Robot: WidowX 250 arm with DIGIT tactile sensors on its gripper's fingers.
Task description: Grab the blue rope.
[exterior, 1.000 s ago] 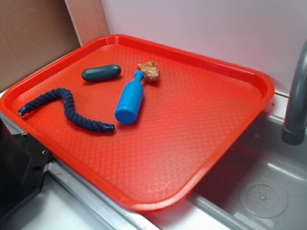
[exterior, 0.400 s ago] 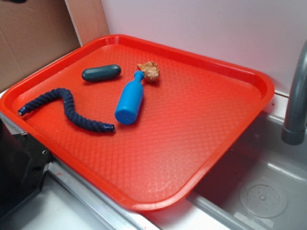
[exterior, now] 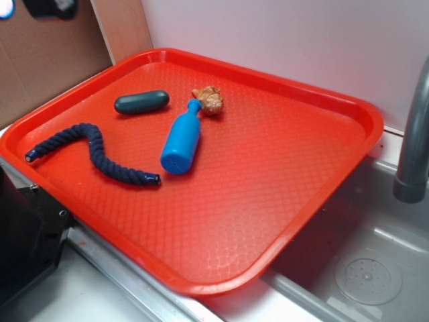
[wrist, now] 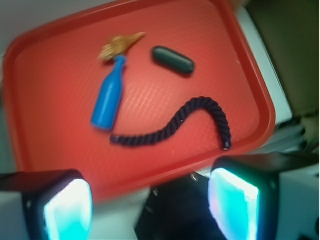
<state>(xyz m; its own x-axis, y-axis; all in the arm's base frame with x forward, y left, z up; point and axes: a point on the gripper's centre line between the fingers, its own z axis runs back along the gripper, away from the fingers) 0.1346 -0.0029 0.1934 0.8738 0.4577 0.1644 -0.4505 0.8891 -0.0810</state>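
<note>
Hand point(wrist: 150, 200): black fingers point(wrist: 47, 202), glowing cyan-white pads point(wrist: 233, 205).

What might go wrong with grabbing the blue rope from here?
The pincer is open, high above the tray's near edge, so descent could drift. One end of the blue rope lies close to the blue bottle, which may get bumped. The rope's S-curve could slip the pads.

Red tray point(exterior: 322, 174) with blue rope point(exterior: 94, 153), bottle point(exterior: 181, 142), capsule point(exterior: 141, 102), shell point(exterior: 210, 99).

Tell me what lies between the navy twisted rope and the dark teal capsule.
Nothing: only bare red tray separates the navy twisted rope from the dark teal capsule, in both exterior and wrist views.
</note>
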